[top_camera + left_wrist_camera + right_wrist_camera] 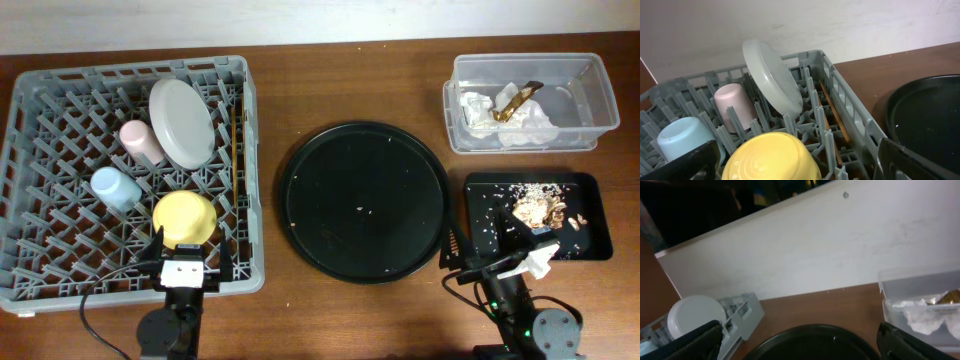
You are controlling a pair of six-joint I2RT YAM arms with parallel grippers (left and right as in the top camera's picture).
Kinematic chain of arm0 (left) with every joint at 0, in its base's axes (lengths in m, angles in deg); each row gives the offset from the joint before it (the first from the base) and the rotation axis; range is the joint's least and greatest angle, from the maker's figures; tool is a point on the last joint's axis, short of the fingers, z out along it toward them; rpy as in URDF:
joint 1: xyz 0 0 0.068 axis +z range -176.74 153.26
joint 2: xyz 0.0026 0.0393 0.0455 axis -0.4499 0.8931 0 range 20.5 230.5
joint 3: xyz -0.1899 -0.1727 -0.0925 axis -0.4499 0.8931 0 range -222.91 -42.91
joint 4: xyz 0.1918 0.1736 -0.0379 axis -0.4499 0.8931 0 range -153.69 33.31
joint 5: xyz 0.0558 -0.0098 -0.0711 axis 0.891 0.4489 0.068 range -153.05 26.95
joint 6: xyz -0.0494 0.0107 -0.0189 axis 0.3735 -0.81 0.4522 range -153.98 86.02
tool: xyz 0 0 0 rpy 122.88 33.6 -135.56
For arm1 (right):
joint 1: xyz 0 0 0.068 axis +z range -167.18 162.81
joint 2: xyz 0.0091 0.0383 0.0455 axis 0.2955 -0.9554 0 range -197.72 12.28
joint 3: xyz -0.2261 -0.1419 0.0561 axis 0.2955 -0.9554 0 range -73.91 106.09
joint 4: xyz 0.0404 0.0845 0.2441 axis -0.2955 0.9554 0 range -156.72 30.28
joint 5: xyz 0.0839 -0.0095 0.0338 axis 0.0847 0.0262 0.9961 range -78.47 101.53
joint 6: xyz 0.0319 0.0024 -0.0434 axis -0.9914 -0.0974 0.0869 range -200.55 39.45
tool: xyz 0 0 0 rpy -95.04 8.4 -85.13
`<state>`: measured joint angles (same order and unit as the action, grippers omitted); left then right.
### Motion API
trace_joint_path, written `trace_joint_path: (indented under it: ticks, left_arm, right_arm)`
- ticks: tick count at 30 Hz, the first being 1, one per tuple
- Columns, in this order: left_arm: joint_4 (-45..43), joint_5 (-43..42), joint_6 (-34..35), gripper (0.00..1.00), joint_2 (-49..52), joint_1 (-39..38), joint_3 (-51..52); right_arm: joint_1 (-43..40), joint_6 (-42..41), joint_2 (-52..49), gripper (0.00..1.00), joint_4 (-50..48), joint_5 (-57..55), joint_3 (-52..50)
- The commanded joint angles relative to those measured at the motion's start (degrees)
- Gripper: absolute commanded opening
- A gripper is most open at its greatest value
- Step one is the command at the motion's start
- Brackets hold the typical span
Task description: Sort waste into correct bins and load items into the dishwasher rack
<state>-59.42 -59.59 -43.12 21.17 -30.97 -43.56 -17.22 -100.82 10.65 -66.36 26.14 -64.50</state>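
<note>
Black fingers of the left gripper [193, 255] stand spread wide and grasp nothing. The unit sits over the near edge of the dishwasher rack [60, 90], just on the near side of the yellow bowl [184, 217], which rests upside down among the pegs. Further into the rack:

- The light blue cup [116, 188] lies left of the bowl.
- The pink cup [141, 141] sits beyond the blue cup.
- The grey-white plate [181, 122] stands on edge, tilted, just right of the pink cup.
- The wooden chopsticks [832, 112] lie along the channel beside the rack's right wall.

The right gripper [487, 248] is likewise released, jaws wide apart and empty. It sits at the near left corner of the shallow black tray [590, 190]. Beige food scraps [540, 208] lie in this tray, with loose crumbs scattered toward its far left. Beyond the tray stands the clear tub [590, 85], which contains the crumpled white tissue [480, 110] with the gold-brown wrapper [515, 100] resting on top.

Between rack and bins, the large round black tray [362, 200] lies flat on the wooden table [350, 70], bearing only a few pale specks.
</note>
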Motion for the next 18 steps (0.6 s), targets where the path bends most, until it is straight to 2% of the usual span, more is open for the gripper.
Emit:
trace_joint_path:
  ticks: [1,8,14,18]
  left_arm:
    - [0.2,0.4,0.7,0.99,-0.4,-0.2,0.2]
    - [0.2,0.4,0.7,0.99,-0.4,-0.2,0.2]
    - [0.2,0.4,0.7,0.99,-0.4,-0.2,0.2]
    - [0.2,0.4,0.7,0.99,-0.4,-0.2,0.2]
  right_arm:
    - [0.4,0.9,1.4,0.99,-3.9,-2.2,-4.5]
    - [0.4,9.9,1.4,0.99,-7.9,-3.2,-9.1]
    - [0.4,12.8,1.4,0.99,-5.4,-11.5,-9.1]
    - [0.4,13.0,1.4,0.99,0.7,-17.7,-9.1]
